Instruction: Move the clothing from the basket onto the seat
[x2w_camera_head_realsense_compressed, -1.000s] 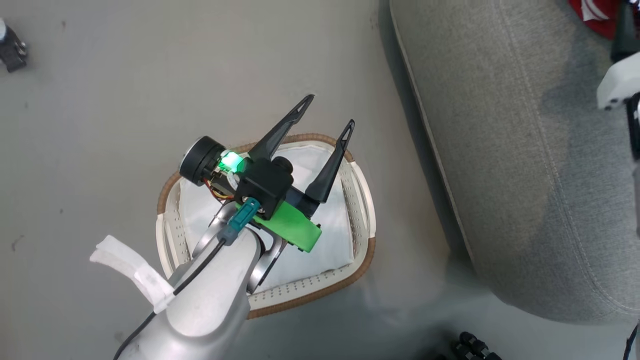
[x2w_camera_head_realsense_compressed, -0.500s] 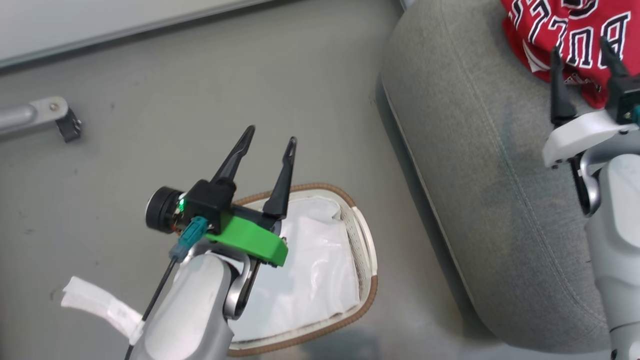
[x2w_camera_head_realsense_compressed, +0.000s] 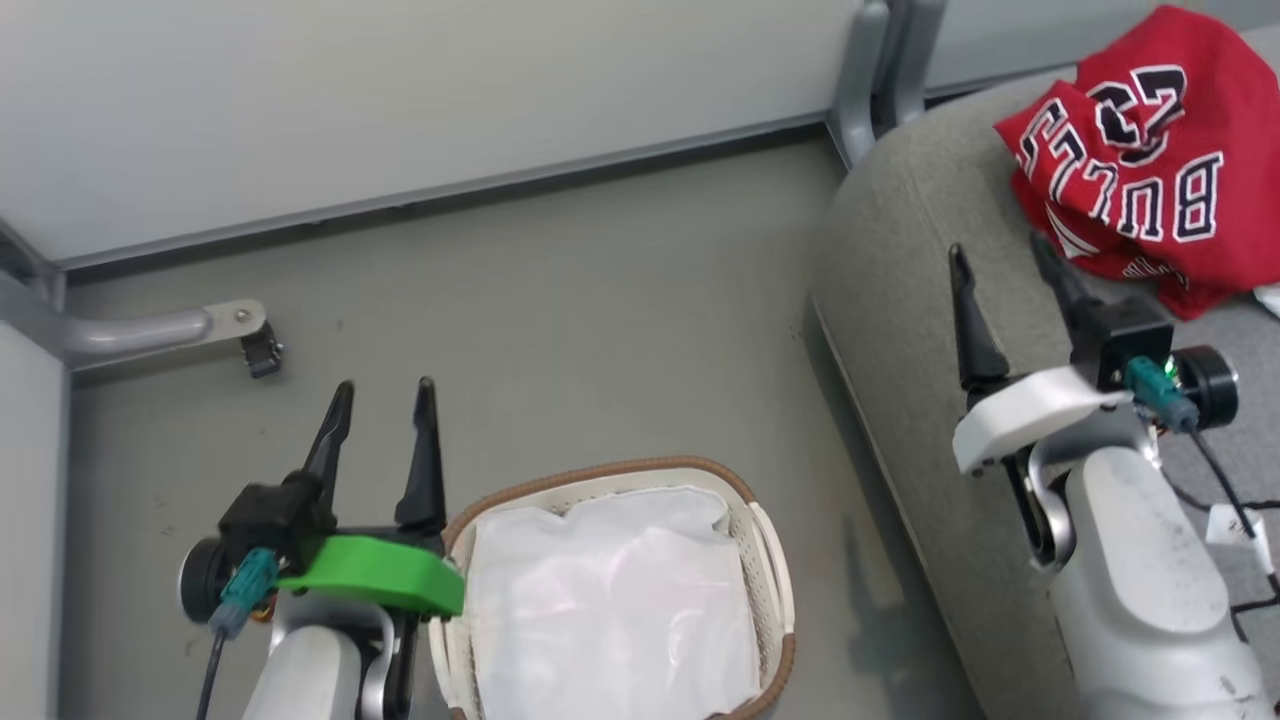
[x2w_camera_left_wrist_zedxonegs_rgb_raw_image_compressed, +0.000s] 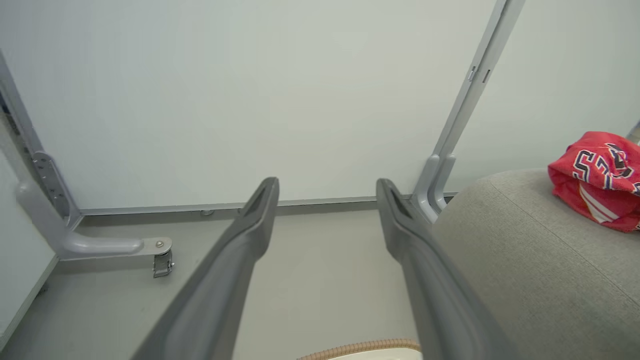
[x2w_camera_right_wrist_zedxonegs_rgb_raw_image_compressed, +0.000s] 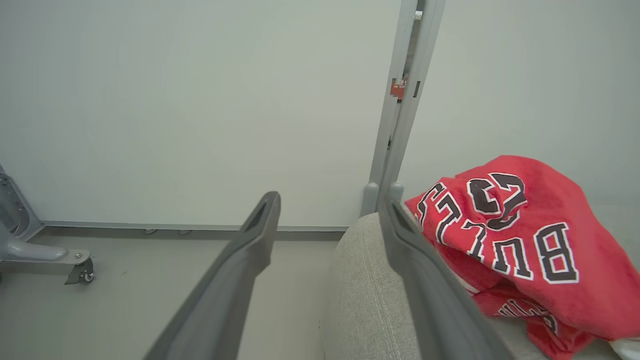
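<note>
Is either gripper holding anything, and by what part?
Nothing is held. The left gripper and right gripper are both open and empty; the clothing lies on the seat.

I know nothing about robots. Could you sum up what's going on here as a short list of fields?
seat: large grey fabric sofa cushion
clothing: crumpled red basketball jersey with black-and-white lettering, lying on the seat
basket: oval white perforated plastic, brown woven rim, on the floor; no red clothing visible inside
liner: plain white sheet lying in the basket
left gripper: open, empty, beside the basket
right gripper: open, empty, over the seat near the clothing
</note>
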